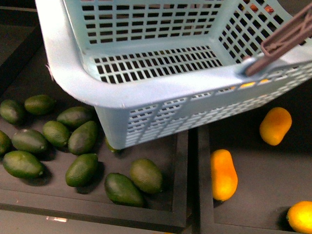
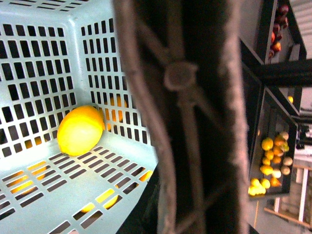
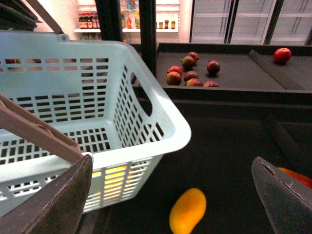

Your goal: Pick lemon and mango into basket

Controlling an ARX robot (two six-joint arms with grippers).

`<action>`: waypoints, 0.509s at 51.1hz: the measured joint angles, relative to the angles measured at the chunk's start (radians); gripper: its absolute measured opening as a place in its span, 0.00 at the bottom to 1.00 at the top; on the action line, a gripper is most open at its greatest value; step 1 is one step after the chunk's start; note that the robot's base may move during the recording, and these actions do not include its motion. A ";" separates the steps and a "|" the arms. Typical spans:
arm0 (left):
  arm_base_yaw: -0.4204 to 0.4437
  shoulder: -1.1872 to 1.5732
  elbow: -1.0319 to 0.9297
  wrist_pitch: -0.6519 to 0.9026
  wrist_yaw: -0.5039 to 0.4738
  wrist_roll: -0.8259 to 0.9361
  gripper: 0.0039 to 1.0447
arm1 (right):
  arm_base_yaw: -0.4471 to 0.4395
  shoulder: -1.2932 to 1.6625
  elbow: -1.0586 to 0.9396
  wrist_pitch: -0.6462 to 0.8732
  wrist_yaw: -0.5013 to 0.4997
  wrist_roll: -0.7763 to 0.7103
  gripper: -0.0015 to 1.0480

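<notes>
One fruit, the lemon, lies in the basket; the mango waits outside; right fingers spread, empty; left fingers: cannot tell; lower your right arm over the mango.

basket, mango outside it, red apples

Smooth, apparently plastic basket

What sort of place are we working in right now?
Most likely a grocery store's produce section, or a mock-up of one: dark green fruits sorted in a display tray, red apples on another, stocked shelves and glass-door coolers behind, plus a shopping basket.
</notes>
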 joint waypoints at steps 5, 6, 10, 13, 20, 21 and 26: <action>0.003 -0.001 0.002 0.000 -0.021 0.011 0.04 | 0.000 0.002 0.000 0.000 0.001 0.000 0.92; 0.003 -0.001 0.002 0.000 -0.025 0.014 0.04 | 0.000 0.002 0.000 0.000 0.002 0.000 0.92; 0.003 -0.001 0.001 0.000 -0.019 0.020 0.04 | 0.000 0.002 0.000 0.000 0.004 0.000 0.92; 0.001 -0.001 0.001 0.000 -0.002 0.013 0.04 | 0.010 0.013 0.010 -0.035 0.047 0.018 0.92; -0.013 -0.001 0.002 0.000 0.010 0.007 0.04 | -0.022 0.181 0.226 -0.536 0.423 0.323 0.92; -0.017 -0.001 0.002 0.000 0.010 0.007 0.04 | -0.048 0.209 0.244 -0.572 0.435 0.348 0.92; -0.020 0.000 0.002 0.000 0.021 0.005 0.04 | -0.171 0.313 0.271 -0.540 0.394 0.406 0.92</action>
